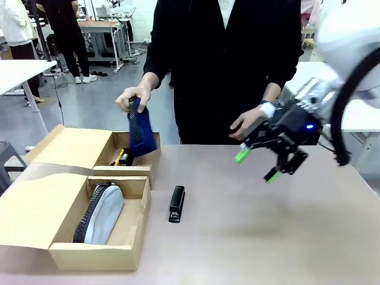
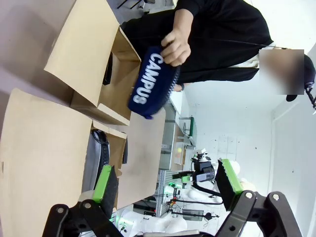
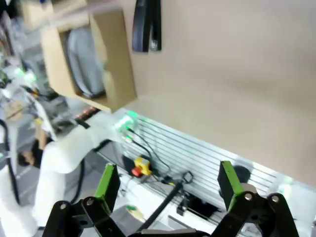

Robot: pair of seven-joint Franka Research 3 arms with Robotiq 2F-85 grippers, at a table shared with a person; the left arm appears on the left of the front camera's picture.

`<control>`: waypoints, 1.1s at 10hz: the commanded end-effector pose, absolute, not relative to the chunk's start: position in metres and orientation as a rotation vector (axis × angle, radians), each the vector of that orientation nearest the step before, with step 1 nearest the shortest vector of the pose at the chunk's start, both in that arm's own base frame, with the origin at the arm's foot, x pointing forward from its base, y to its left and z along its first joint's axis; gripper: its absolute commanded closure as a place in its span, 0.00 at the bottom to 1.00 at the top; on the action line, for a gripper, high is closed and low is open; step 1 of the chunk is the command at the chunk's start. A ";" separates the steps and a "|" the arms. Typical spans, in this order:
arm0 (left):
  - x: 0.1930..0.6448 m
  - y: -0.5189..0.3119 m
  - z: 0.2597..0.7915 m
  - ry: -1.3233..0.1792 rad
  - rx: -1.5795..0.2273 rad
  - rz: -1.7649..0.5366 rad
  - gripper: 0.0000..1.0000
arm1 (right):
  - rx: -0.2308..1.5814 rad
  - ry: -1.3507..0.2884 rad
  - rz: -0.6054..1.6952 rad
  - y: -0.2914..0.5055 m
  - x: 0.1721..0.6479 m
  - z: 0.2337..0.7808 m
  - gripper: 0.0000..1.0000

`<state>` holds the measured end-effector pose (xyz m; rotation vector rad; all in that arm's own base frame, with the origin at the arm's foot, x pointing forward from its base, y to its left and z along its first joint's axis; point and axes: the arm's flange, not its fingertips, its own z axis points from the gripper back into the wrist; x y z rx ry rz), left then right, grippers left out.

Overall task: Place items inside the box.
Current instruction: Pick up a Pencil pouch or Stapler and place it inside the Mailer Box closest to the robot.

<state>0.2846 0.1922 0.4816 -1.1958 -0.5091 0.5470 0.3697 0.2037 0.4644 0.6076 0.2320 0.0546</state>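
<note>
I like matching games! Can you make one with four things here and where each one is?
Things:
1. grey pouch
2. navy pouch
3. black stapler
4. right pincer

Places:
A. lying on the table
B. open, up in the air
C. inside the box, nearer compartment
D. in the person's hand

Pairs: 1-C, 2-D, 3-A, 4-B.
</note>
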 end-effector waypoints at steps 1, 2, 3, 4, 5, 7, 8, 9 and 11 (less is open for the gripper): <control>0.281 0.190 0.482 -0.523 -1.203 0.531 0.00 | 0.448 0.211 0.182 0.218 0.377 0.457 0.00; 0.281 0.190 0.482 -0.523 -1.203 0.531 0.00 | 0.608 0.232 0.055 0.204 0.370 0.464 0.00; 0.281 0.190 0.482 -0.523 -1.203 0.531 0.00 | 0.608 0.232 0.055 0.204 0.370 0.464 0.00; 0.281 0.190 0.482 -0.523 -1.203 0.531 0.00 | 0.608 0.232 0.055 0.204 0.370 0.464 0.00; 0.281 0.190 0.482 -0.523 -1.203 0.531 0.00 | 0.556 0.243 0.112 0.216 0.371 0.460 0.00; 0.281 0.190 0.482 -0.523 -1.203 0.531 0.00 | 0.504 0.243 0.094 0.226 0.369 0.455 0.00; 0.281 0.190 0.482 -0.523 -1.203 0.531 0.00 | 0.524 0.250 0.106 0.231 0.373 0.452 0.00; 0.281 0.190 0.482 -0.523 -1.203 0.531 0.00 | 0.491 0.249 0.065 0.251 0.376 0.445 0.00; 0.281 0.190 0.482 -0.523 -1.203 0.531 0.00 | 0.370 0.245 0.022 0.306 0.382 0.429 0.00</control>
